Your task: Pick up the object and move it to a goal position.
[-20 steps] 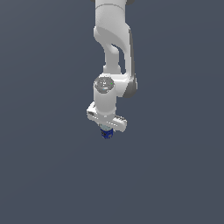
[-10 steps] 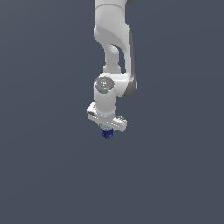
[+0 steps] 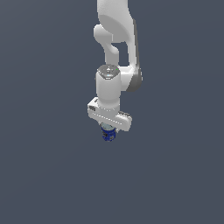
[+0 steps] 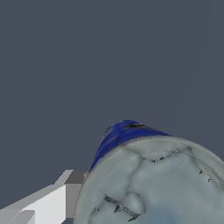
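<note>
Can held under the arm.
Gripper [image 3: 108,131] clamps the can [image 3: 108,134] near its top; looks light, stiff, likely slick-sided.

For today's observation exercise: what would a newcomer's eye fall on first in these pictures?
First, the white arm hanging down the middle of the exterior view against plain grey. Next, the small blue can peeking out under the claw. In the wrist view, the can's silver-grey top looms large beside a white finger.
</note>
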`<state>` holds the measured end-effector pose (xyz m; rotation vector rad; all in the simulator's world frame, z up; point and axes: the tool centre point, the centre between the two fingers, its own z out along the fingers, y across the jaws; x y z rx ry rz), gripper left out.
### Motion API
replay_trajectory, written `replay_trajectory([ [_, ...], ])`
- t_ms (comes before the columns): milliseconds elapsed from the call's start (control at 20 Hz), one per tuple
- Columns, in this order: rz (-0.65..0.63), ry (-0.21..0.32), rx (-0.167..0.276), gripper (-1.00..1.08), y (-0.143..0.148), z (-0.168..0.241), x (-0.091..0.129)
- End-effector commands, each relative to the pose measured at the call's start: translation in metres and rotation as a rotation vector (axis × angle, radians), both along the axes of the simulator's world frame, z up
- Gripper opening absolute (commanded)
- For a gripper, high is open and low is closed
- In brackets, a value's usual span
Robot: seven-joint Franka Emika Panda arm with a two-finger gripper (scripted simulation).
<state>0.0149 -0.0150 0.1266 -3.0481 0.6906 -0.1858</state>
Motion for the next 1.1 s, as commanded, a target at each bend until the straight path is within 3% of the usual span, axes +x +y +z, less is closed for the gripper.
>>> replay_trajectory([
  [0,-0.016,-0.062,-0.005,-1.00,0.006,0.029,0.015],
  [500,-0.094,-0.324,-0.036,-1.00,0.029,0.156,0.055],
  [1050,-0.159,-0.542,-0.068,-1.00,0.050,0.266,0.064],
])
